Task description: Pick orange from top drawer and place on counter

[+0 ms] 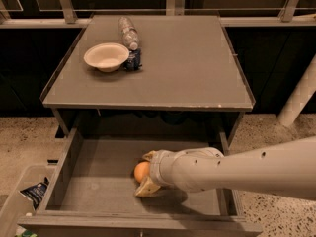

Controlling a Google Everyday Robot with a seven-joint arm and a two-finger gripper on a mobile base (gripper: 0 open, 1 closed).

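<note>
The orange [140,171] lies on the floor of the open top drawer [98,181], near its middle. My gripper [143,173] reaches in from the right on a thick white arm. Its two tan fingers [146,188] sit on either side of the orange, one behind it and one in front, close against it. The orange rests low in the drawer, partly hidden by the gripper's wrist. The counter [182,68] is the flat grey top above the drawer.
A white bowl [106,56] stands at the counter's back left, with a plastic bottle [128,32] and a small dark packet [133,59] beside it. A bin with a wrapper [33,192] sits on the floor at the lower left. A white post [298,100] stands at the right.
</note>
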